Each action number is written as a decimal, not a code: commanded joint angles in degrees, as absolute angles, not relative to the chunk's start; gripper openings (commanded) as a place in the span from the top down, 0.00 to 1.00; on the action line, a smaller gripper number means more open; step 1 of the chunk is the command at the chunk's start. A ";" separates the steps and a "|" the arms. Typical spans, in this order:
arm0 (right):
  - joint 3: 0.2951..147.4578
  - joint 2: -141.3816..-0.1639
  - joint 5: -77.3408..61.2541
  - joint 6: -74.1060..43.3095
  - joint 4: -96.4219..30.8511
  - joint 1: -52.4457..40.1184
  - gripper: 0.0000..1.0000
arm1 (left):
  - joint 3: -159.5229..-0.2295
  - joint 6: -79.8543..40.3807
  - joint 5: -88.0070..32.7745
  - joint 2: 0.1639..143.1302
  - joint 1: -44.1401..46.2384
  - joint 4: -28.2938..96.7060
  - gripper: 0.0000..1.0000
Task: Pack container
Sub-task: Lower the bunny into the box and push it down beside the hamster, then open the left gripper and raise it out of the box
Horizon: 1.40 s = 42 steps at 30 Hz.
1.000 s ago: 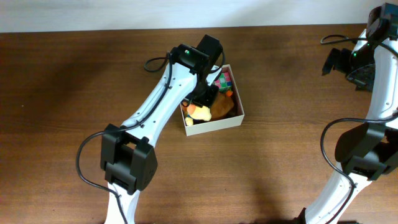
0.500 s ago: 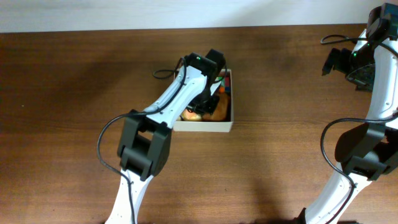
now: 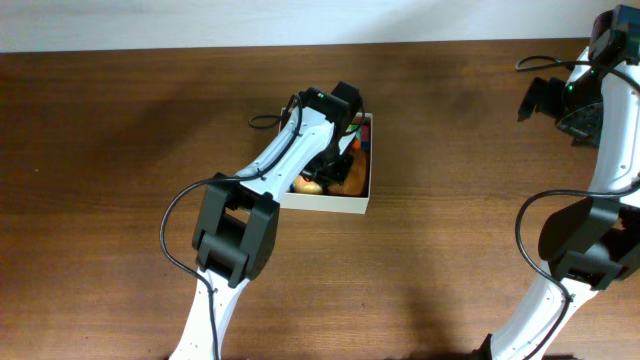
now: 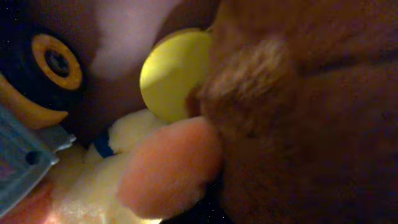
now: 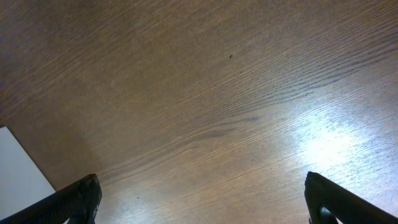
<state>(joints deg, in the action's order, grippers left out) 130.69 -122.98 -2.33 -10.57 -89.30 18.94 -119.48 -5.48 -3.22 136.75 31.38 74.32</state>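
Container [image 3: 330,202] sits near the middle of the desk [image 3: 120,150], crowded with soft toys. My left tool [image 3: 338,158] is down inside it, closed tight, nose against a brown plush [image 4: 298,112] and a yellow disc [image 4: 174,74]; whether it pinches anything I cannot tell. My right tool [image 5: 202,202] hangs wide and empty, well apart. I judge it light, thin-walled and apt to slide or buckle, so I would grip a wall near a corner.

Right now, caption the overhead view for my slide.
Left hand down among toys in the white box; right arm far right.
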 commanded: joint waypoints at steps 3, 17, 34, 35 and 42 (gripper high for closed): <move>130.61 -123.39 -1.43 -11.00 -89.17 18.76 0.01 | -126.19 -6.02 -3.88 137.86 30.98 75.79 0.98; 130.61 -123.39 -1.43 -11.03 -89.17 18.76 0.01 | -137.34 -6.04 -5.26 137.86 30.96 80.20 0.92; 130.61 -123.39 -1.43 -11.00 -89.17 18.76 0.01 | -149.14 -6.83 4.97 137.88 29.76 95.79 0.80; 130.61 -123.39 -1.43 -11.03 -89.17 18.76 0.01 | -149.14 -8.21 6.68 137.88 29.50 96.31 0.79; 130.61 -123.39 -1.43 -11.03 -89.17 18.76 0.01 | -148.99 -10.92 8.56 137.88 26.59 96.71 0.80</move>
